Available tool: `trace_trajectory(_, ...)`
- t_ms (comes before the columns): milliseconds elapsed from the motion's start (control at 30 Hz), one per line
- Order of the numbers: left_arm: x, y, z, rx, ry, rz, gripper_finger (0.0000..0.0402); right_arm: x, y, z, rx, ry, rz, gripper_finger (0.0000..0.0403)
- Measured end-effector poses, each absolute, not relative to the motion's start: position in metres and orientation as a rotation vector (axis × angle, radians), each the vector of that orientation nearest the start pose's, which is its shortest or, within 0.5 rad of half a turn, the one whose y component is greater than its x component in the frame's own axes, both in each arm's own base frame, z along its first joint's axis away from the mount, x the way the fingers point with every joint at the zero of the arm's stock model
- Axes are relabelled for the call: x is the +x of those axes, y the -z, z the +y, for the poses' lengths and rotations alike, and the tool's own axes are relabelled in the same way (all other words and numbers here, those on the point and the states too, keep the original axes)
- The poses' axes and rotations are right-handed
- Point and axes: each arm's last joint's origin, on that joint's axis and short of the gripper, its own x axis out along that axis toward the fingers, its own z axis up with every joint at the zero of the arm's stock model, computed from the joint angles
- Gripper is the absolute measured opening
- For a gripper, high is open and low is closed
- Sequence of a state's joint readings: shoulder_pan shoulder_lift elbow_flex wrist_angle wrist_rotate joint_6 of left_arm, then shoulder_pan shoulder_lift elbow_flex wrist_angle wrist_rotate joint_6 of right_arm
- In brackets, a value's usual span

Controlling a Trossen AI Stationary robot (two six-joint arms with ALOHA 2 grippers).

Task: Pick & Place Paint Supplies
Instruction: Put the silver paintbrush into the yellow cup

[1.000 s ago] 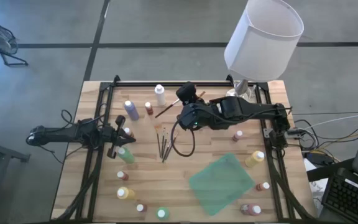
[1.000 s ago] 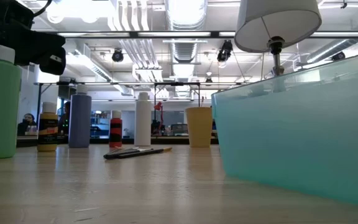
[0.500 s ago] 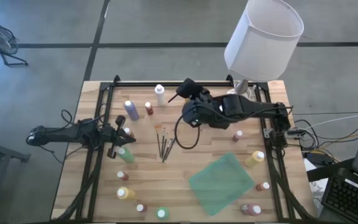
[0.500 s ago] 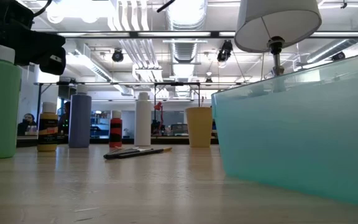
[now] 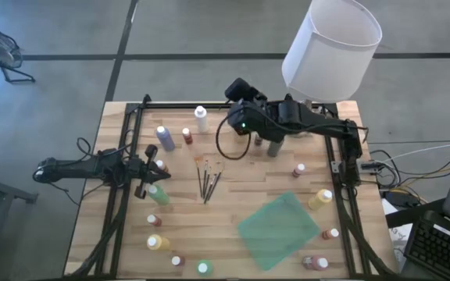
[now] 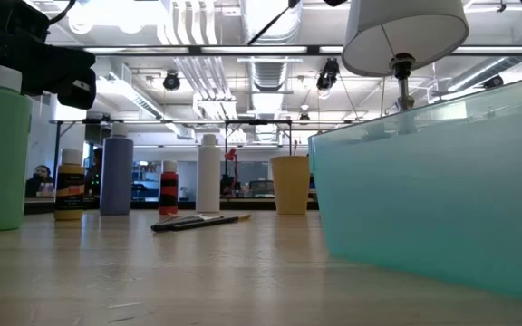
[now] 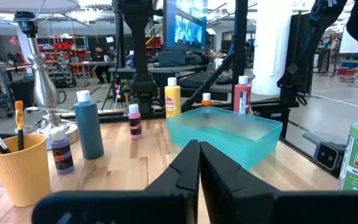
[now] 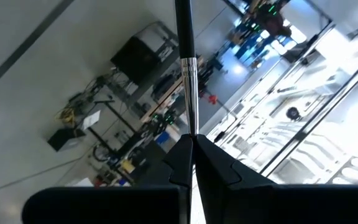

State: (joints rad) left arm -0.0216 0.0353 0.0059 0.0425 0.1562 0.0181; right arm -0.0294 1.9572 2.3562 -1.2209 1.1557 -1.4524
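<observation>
My right gripper (image 8: 191, 140) is high over the table's far middle (image 5: 233, 92), shut on a thin dark-handled brush (image 8: 187, 56). That brush shows as a dark slanting line at the top of the low view (image 6: 275, 23). Several more brushes (image 5: 208, 181) lie flat on the wood mid-table. Small paint bottles stand around: white (image 5: 201, 119), purple (image 5: 165, 138), green (image 5: 158, 193), yellow (image 5: 319, 199). A teal bin (image 5: 278, 230) sits at the near right. My left gripper (image 7: 199, 155) rests shut at the left (image 5: 148, 167). My right gripper pinches the brush between its two fingertips just below the silver ferrule (image 8: 192, 118). The brush runs straight on from the fingers, in line with them, its dark handle end (image 8: 183, 18) farthest out. It is lifted clear, well above the table.
A white-shaded lamp (image 5: 330, 48) rises at the far right, close by the right arm. A yellow cup (image 7: 17, 165) holding brushes stands near its silver base (image 7: 42, 81). More bottles line the near edge (image 5: 156, 242) and right side (image 5: 316, 263).
My right gripper has swung toward the table's far edge with the brush and rolled at the wrist. The brush, which slanted out to the near left below the gripper, has turned only a little and still slants out to the left and slightly down. The left arm has kept still.
</observation>
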Motion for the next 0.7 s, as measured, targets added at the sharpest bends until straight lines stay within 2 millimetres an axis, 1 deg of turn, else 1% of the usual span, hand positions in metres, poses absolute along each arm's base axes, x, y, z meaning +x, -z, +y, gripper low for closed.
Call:
trace_trajectory(167, 0.099, -0.167, -0.007, 0.019, 0.178, -0.015, 0.0014, 0.372, -0.44, -0.059, -1.628, 0.419, 1.536, 0.0008)
trace_trajectory(267, 0.099, -0.167, -0.007, 0.019, 0.178, -0.015, 0.0014, 0.371, -0.439, -0.068, -1.615, 0.426, 1.561, 0.0008)
trace_trajectory(533, 0.099, -0.167, -0.007, 0.019, 0.178, -0.015, 0.0014, 0.371, -0.435, -0.079, -1.632, 0.385, 1.612, 0.0008)
trace_trajectory(700, 0.099, -0.167, -0.007, 0.019, 0.178, -0.015, 0.0014, 0.373, -0.424, -0.085, -1.634, 0.357, 1.654, 0.0008)
